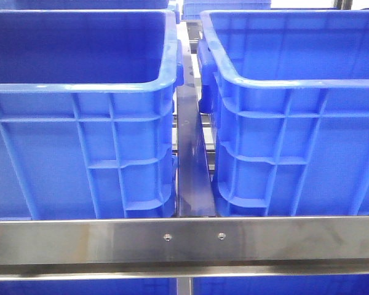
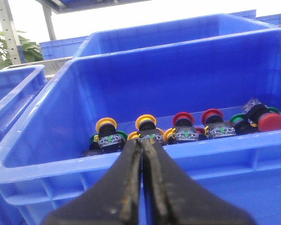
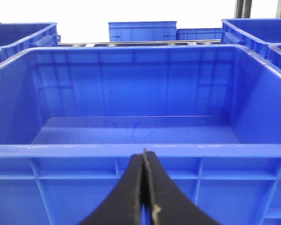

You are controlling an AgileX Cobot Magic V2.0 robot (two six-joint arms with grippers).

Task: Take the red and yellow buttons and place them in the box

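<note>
So from where I'm standing, two big blue bins are sitting side by side behind a steel rail (image 1: 184, 241); the left bin (image 1: 80, 147) is filling the left half of the front view, the right bin (image 1: 295, 147) is filling the other half, and a dark metal strip (image 1: 190, 153) is running back through the gap between them; neither arm is showing up in that view at all.

Over on the left wrist view, the left claw (image 2: 142, 143) is hanging just outside the near wall of the button bin (image 2: 61, 161), fingers pressed together with nothing between them; inside, the buttons are lying in a row along the floor of the bin; going left to right, a yellow button (image 2: 106, 125) is sitting beside a second yellow button (image 2: 146, 122), then a red button (image 2: 183, 119), another red button (image 2: 212, 116), a green one (image 2: 239, 121) tucked in next, and a big red-capped button (image 2: 270, 122) is lying tilted at the far right; all of them are well inside the bin, none touching the claw.

On the right wrist view, the right claw (image 3: 144, 152) is also closed up tight on nothing, hovering at the near rim of the box (image 3: 140, 150); more blue crates (image 3: 142, 31) are stacked behind it.
</note>
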